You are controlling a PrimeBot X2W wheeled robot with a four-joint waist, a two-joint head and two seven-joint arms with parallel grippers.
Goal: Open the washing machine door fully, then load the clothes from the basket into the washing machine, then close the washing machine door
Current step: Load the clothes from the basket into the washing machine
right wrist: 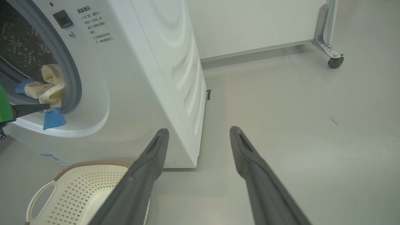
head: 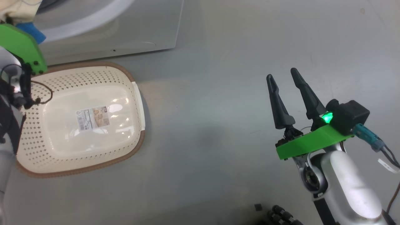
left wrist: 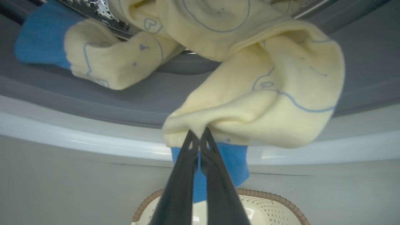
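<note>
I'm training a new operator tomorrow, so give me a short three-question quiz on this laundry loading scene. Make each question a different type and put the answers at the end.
1. True or false: the label sticker on the floor of the basket lies uncovered.
2. What is the left pincer shut on? A. the clothes B. the basket C. nothing at all
3. Fill in: the right pincer holds nothing, and its fingers are ____.
Key: 1 true; 2 A; 3 open.
</note>
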